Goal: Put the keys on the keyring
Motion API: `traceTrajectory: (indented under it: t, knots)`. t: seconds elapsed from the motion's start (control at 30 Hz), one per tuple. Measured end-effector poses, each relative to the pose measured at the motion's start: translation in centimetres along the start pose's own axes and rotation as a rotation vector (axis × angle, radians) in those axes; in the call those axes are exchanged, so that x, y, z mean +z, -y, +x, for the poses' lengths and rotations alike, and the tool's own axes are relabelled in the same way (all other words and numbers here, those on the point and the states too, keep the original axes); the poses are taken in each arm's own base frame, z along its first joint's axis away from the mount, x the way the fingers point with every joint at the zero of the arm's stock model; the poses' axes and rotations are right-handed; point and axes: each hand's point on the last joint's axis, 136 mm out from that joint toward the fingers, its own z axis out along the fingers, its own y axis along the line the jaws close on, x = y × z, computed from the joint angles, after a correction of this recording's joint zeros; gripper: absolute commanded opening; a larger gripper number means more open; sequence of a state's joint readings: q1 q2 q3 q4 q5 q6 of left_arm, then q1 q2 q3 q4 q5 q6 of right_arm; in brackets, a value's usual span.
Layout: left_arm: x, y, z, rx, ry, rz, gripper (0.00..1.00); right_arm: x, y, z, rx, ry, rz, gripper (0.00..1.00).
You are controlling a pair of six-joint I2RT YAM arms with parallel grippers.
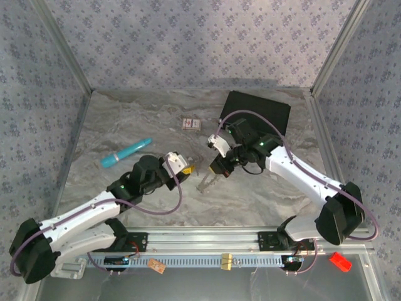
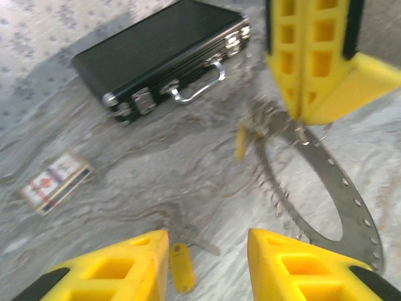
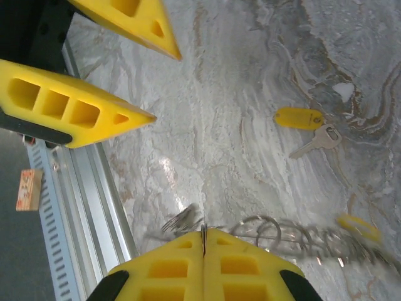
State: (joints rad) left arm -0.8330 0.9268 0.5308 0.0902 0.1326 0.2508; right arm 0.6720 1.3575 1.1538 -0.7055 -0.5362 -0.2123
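On the marble table [image 1: 125,119], the left wrist view shows the right gripper [image 2: 299,116] pinching the keyring [image 2: 351,194], the left gripper [image 2: 208,241] gaping near the yellow-tagged key [image 2: 180,266].

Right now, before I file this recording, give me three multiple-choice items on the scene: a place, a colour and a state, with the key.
1. Where does the black case lie?
A) at the near rail
B) far back, beyond the right gripper
C) under the left arm's base

2. What colour is the tag on the loose key?
A) red
B) teal
C) yellow

3. How is the right gripper?
A) shut on the keyring
B) open and hovering
C) shut on the black case

Key: 1 B, the top view shows the case behind the right arm. 2 C, both wrist views show a yellow tag. 3 A, the gripper's fingers meet on the ring's edge.
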Motion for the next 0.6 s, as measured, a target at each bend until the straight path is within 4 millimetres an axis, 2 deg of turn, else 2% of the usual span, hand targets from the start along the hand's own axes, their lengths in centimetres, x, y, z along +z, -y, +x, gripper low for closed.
traceTrajectory:
  t: [0.13,0.33,0.6]
  knots:
    - [0.6,1.6,-0.4,0.009,0.030,0.101,0.27,-0.2,-1.3,-0.3,-0.098,-0.018,-0.012,0.00]
    - [1.2,4.1,-0.5,0.008,0.065,0.247,0.26,-0.4,-2.6,-0.9,-0.221,-0.011,-0.025,0.00]
    - [0.9,5.6,-0.7,-0.006,0.116,0.333,0.27,-1.4,-4.0,-1.4,-0.331,0.027,-0.033,0.00]
